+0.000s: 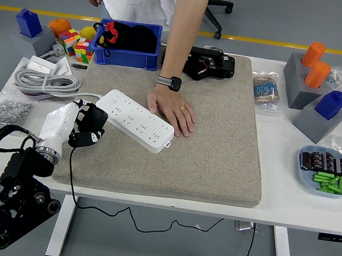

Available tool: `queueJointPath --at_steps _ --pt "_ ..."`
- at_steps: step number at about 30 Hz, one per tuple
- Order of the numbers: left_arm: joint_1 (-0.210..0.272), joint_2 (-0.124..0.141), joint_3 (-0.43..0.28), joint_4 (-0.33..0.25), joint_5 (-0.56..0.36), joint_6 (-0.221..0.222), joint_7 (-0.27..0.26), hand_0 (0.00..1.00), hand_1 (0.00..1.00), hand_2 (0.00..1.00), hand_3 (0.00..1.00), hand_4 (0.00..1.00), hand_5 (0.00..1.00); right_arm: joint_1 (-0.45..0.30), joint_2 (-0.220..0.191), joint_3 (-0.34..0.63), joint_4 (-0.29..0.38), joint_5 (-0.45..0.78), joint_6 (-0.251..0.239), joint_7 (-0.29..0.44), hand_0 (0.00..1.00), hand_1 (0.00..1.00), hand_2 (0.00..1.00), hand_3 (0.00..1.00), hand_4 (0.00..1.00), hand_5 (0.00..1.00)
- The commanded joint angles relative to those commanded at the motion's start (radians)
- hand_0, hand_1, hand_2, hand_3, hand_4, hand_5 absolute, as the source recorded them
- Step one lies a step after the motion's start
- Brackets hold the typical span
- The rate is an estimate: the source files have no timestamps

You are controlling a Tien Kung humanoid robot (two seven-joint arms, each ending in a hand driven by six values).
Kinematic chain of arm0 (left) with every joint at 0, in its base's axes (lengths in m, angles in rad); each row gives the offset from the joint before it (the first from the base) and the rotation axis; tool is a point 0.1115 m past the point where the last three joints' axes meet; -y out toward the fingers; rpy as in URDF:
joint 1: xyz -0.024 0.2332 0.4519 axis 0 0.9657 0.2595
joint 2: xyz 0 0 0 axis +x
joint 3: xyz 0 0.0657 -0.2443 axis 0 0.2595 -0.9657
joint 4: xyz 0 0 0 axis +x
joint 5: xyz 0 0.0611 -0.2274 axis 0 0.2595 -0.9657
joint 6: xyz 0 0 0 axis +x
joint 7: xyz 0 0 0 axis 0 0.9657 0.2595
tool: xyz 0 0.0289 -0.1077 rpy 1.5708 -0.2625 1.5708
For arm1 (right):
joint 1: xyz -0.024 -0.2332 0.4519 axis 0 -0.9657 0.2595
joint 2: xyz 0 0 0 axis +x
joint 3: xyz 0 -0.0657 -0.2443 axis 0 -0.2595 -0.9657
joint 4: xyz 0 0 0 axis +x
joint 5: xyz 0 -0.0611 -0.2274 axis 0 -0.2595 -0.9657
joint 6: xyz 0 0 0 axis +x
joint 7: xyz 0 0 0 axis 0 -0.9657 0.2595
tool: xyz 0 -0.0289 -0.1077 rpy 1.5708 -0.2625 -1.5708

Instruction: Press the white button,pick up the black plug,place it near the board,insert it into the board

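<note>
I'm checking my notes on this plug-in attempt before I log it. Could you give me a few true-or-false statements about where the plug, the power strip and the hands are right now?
1. The left robot hand holds the black plug. True.
2. The black plug is already seated in the white power strip. False: it is beside the strip's left end, not inserted.
3. A person's hand rests flat on the mat, touching the strip's far edge. True.
4. The power strip lies on the bare white table. False: it lies on the grey mat.
5. The right robot hand is reaching over the mat. False: it is not in view.
</note>
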Motion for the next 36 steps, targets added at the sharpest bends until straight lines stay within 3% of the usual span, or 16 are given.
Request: queueJointPath --at_steps 13,26,36 --pt "-0.092 -0.013 0.048 0.051 -0.029 0.005 -0.023 0.314 0.314 0.374 0.559 0.548 0.002 0.001 -0.002 -0.009 -0.002 0.004 0.000 0.000 0.615 0.581 0.579 0.580 0.655 0.399" --pt "-0.203 -0.013 0.157 0.144 -0.073 -0.007 -0.037 0.321 0.319 0.378 0.560 0.558 0.002 0.007 -0.007 -0.022 -0.001 0.010 0.001 0.000 0.615 0.580 0.579 0.581 0.654 0.397" --pt "-0.222 -0.019 0.191 0.190 -0.100 -0.015 -0.038 0.324 0.322 0.383 0.561 0.569 0.002 0.001 -0.008 -0.024 -0.003 0.010 0.001 0.000 0.614 0.580 0.578 0.580 0.654 0.396"
